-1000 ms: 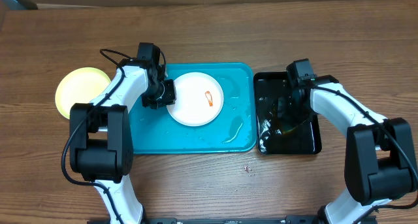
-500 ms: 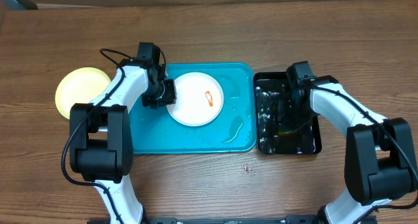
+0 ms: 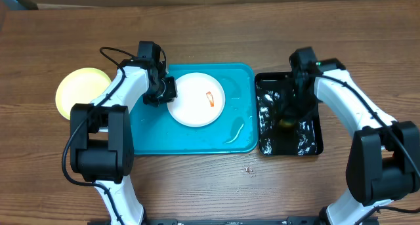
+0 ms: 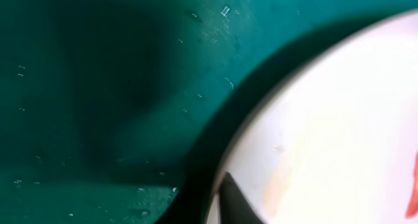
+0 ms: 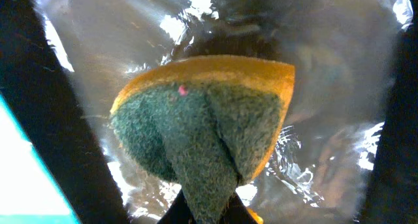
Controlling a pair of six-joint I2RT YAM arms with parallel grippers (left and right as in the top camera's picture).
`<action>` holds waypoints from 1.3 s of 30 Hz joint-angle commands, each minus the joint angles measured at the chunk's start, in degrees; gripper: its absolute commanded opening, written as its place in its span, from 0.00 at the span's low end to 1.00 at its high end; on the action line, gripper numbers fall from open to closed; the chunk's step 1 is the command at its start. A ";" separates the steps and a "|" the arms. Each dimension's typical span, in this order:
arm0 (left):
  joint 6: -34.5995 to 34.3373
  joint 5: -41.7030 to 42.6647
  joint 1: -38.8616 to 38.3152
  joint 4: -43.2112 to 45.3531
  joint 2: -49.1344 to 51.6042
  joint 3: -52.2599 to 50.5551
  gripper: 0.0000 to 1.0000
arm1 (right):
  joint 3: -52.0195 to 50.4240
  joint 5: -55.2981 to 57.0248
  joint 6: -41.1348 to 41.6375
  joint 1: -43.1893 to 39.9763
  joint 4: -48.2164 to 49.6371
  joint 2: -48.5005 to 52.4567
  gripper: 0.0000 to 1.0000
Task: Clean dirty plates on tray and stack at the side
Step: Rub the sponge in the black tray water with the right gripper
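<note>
Right gripper (image 5: 208, 214): rising higher over black tray (image 3: 314, 145) than before, pinching sponge (image 5: 202, 119).
Left gripper (image 3: 164, 92): clamping white plate (image 3: 195, 100) rim on blue tray (image 3: 184, 141).
Yellow plate (image 3: 77, 90): sitting beside blue tray.

Robotics lab bench — wood-grain table (image 3: 216, 28), left arm (image 3: 125, 87), right arm (image 3: 341, 100) mounted.

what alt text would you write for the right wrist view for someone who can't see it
A bent sponge, yellow with a green scouring face, fills the frame, pinched from below by the right claw. Behind it lies the wet, glossy floor of a black tray, with a sliver of turquoise tray at lower left.
</note>
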 commanded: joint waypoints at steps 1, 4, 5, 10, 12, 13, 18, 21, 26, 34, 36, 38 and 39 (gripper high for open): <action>0.48 -0.90 -0.39 -1.11 1.44 -1.33 0.04 | 2.75 5.92 -0.13 0.17 -0.63 -0.02 0.04; 0.55 -0.24 -0.81 -2.91 1.44 -1.33 0.04 | 2.80 6.91 -0.15 0.17 -0.68 -0.02 0.04; 0.57 0.17 -1.05 -3.45 1.44 -1.33 0.04 | 2.95 6.93 -0.15 0.17 -0.96 -0.02 0.04; 0.90 0.11 -2.51 -5.07 1.44 -1.33 0.04 | 3.54 6.93 -0.15 0.17 -2.40 -0.02 0.04; 1.18 0.02 -3.13 -5.01 1.44 -1.33 0.04 | 4.26 6.99 -0.17 0.17 -3.85 -0.02 0.04; 1.16 -0.04 -3.48 -4.90 1.44 -1.33 0.04 | 4.28 7.02 -0.24 0.20 -3.65 -0.02 0.04; 1.11 -0.04 -4.81 -4.63 1.44 -1.33 0.04 | 4.31 7.15 -0.44 0.28 -3.43 -0.02 0.04; 1.14 -0.70 -5.22 -4.63 1.44 -1.33 0.04 | 4.31 7.17 -1.79 0.28 -4.63 -0.02 0.04; 1.14 -1.62 -5.25 -4.55 1.44 -1.33 0.04 | 4.37 7.17 -2.80 0.39 -5.77 0.00 0.04; 1.18 -1.64 -5.25 -4.61 1.44 -1.33 0.04 | 4.63 6.99 -1.36 2.84 -6.93 -0.22 0.04; 1.16 -1.60 -5.27 -4.59 1.44 -1.33 0.04 | 4.61 7.21 -1.27 3.56 -5.20 -0.22 0.04; 1.18 -1.62 -5.27 -4.61 1.44 -1.33 0.04 | 4.61 7.69 -1.25 3.87 -3.48 -0.20 0.04; 1.18 -1.62 -5.27 -4.61 1.44 -1.33 0.04 | 4.70 6.80 -1.27 3.96 -3.76 -0.22 0.04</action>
